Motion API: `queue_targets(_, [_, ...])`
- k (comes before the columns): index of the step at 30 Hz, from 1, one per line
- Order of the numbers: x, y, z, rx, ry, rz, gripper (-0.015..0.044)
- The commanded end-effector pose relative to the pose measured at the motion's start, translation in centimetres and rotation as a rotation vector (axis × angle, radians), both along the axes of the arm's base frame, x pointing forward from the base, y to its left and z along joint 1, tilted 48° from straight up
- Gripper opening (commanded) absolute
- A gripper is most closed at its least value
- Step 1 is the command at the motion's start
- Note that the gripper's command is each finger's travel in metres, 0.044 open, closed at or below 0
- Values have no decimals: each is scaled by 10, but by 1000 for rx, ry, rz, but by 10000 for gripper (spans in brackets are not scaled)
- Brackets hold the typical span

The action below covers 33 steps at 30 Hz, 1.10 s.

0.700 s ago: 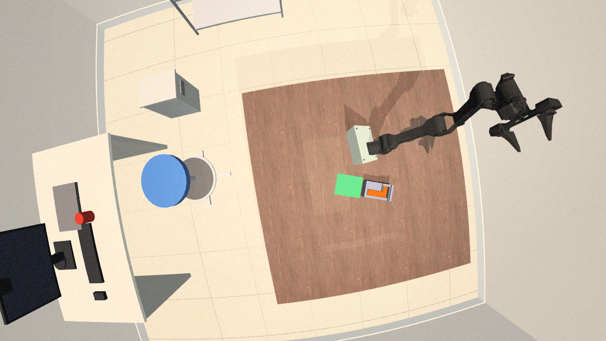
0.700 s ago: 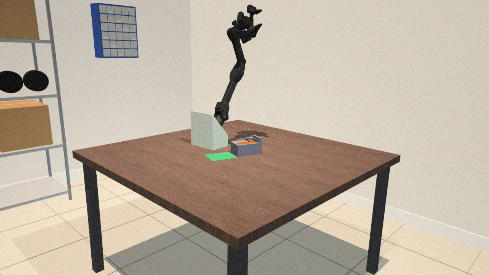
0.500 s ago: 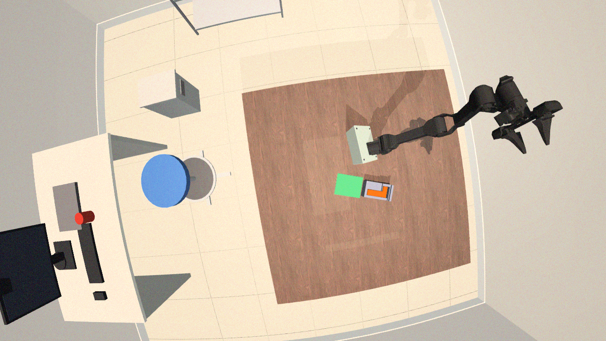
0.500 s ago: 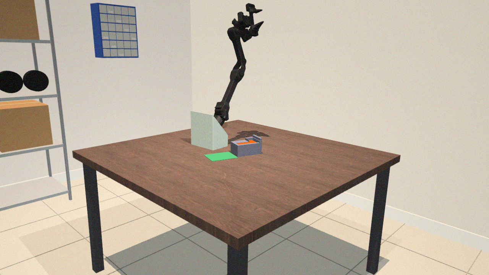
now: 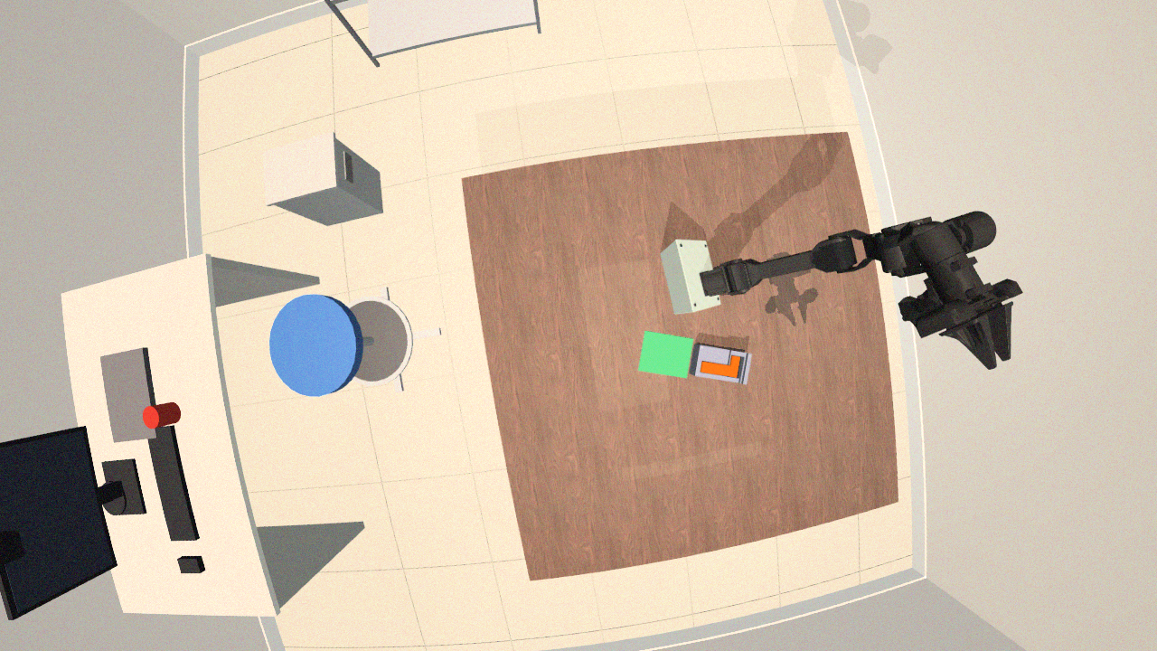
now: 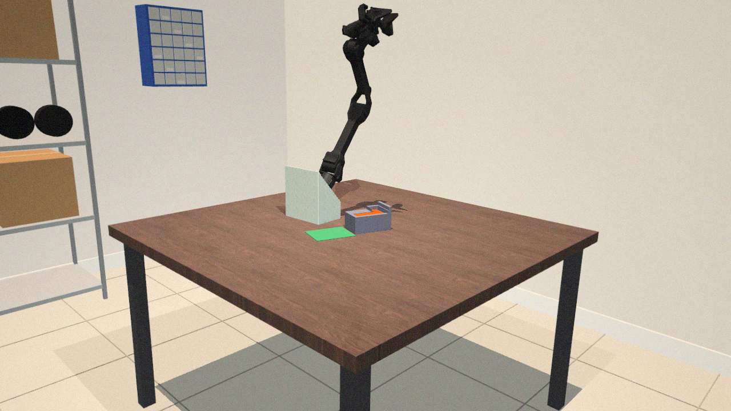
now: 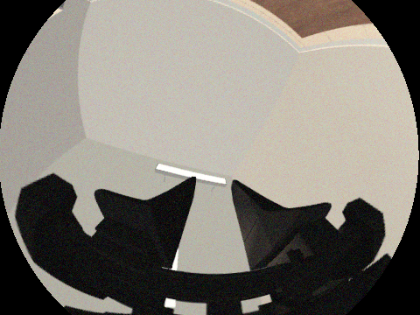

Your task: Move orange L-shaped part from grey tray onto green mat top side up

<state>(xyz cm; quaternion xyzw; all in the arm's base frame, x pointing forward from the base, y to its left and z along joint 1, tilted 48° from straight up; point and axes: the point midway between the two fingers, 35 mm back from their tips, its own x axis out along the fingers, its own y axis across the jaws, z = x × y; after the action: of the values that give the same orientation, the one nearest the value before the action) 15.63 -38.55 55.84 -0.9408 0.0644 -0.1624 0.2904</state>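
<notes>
The orange L-shaped part (image 5: 718, 369) (image 6: 368, 213) lies level in its pocket in the grey tray (image 5: 712, 353) (image 6: 366, 224), with its L-shaped end toward the tray's raised end wall. The green mat (image 5: 665, 354) (image 6: 329, 234) lies flat beside the tray's opposite end, with nothing on it. My gripper (image 5: 1000, 363) (image 6: 394, 14) (image 7: 213, 182) is raised high above the table, beyond its edge in the top view and far from the tray. Its fingers stand partly apart with nothing between them. Part, tray and mat are out of the wrist view.
A pale green wedge-shaped block (image 5: 689, 275) (image 6: 301, 195) stands on the wooden table (image 5: 582, 485) (image 6: 347, 301) near the tray and mat, with the arm's base mounted on it. The tray's end wall (image 6: 385, 206) rises above its top. A blue stool (image 5: 314, 344) stands off the table.
</notes>
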Motion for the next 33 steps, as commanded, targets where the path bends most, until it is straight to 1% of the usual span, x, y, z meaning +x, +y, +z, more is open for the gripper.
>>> queue_targets(1, [51,-14,-48,513,-51,122,180])
queue_targets(6, [91,-15,-94,879,-43,190,180])
queue_targets(10, [123,-7,-135,1181,-16,224,180])
queue_targets(14, [153,10,-179,1486,30,231,180])
queue_targets(19, [185,44,-236,1865,115,190,180])
queue_targets(26, [211,112,-316,2369,280,3,180])
queue_targets(30, [214,160,-357,2622,394,-188,180])
queue_targets(33, [209,198,-385,2784,484,-382,180])
